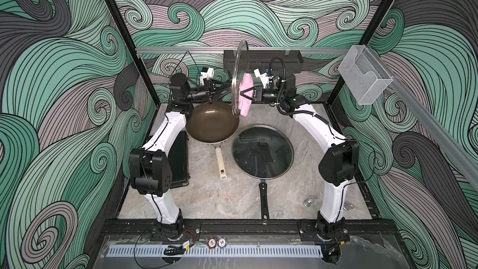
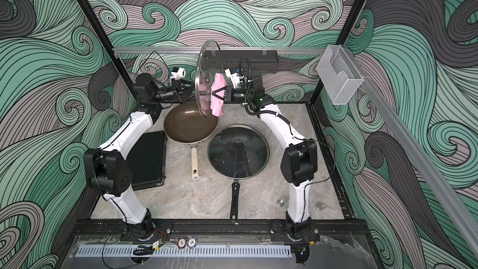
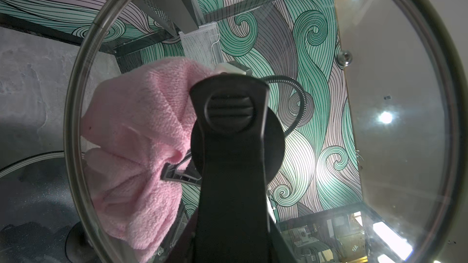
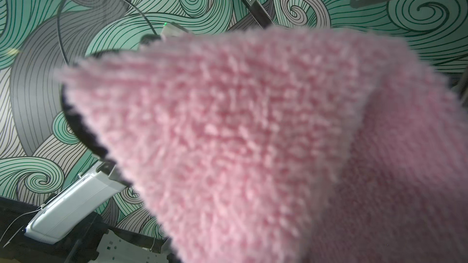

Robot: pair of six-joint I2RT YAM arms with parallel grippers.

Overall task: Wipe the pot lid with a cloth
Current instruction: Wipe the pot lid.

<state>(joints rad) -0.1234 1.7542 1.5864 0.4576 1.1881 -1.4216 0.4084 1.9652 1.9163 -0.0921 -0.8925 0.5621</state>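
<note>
Clamped in left gripper [image 1: 224,86]: glass lid [image 1: 238,68], upright above brown wok [image 1: 212,125]. Pinched in right gripper [image 1: 242,92]: pink cloth [image 1: 247,102], against lid.

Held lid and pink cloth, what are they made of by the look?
Lid: clear glass, glossy; wallpaper shows through it and lights glint. Rim looks like a brushed metal band. Cloth: soft pink terry-like fabric, maybe microfibre; fuzzy looped pile.

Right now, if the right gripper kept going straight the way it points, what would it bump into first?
The glass lid, which the left gripper holds upright. The right gripper pinches the pink cloth, so the cloth meets the glass first; it may already be touching.
</note>
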